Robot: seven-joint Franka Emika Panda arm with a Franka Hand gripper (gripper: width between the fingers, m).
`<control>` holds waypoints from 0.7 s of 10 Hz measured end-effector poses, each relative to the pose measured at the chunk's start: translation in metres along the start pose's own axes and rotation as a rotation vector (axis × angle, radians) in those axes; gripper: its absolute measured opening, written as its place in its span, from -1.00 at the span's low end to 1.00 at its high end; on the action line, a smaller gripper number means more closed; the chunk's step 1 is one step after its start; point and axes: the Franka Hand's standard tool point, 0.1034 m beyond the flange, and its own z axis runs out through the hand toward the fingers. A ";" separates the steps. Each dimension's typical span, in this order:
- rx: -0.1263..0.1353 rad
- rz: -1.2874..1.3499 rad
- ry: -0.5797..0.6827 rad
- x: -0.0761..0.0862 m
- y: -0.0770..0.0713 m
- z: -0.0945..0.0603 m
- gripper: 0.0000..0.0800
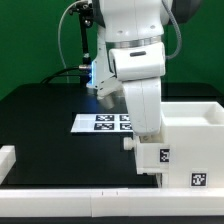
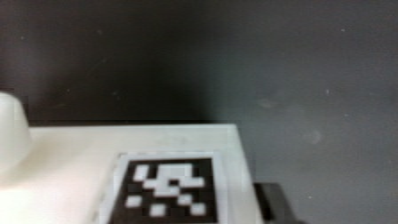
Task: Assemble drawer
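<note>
My gripper point(image 1: 150, 138) is low at the left face of the large white shell point(image 1: 195, 130), which stands at the exterior view's right and bears a tag low on its front. The gripper is shut on a small white tray point(image 1: 158, 160) with a side tag and a round knob point(image 1: 128, 143) pointing to the exterior view's left. The tray sits against the shell. In the wrist view the tray's tagged white face point(image 2: 169, 185) fills the lower part, with one dark finger point(image 2: 272, 205) at its edge; the other finger is hidden. A second tray is out of view.
The marker board point(image 1: 103, 122) lies on the black table behind the gripper. Low white rails run along the table's front edge point(image 1: 90, 200) and at the exterior view's left point(image 1: 10, 158). The arm's body rises above the tray.
</note>
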 end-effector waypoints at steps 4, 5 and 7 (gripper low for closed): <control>0.015 0.002 -0.029 -0.007 0.005 -0.041 0.46; 0.028 -0.002 -0.038 -0.018 0.005 -0.053 0.58; 0.034 0.003 -0.041 -0.038 0.009 -0.060 0.62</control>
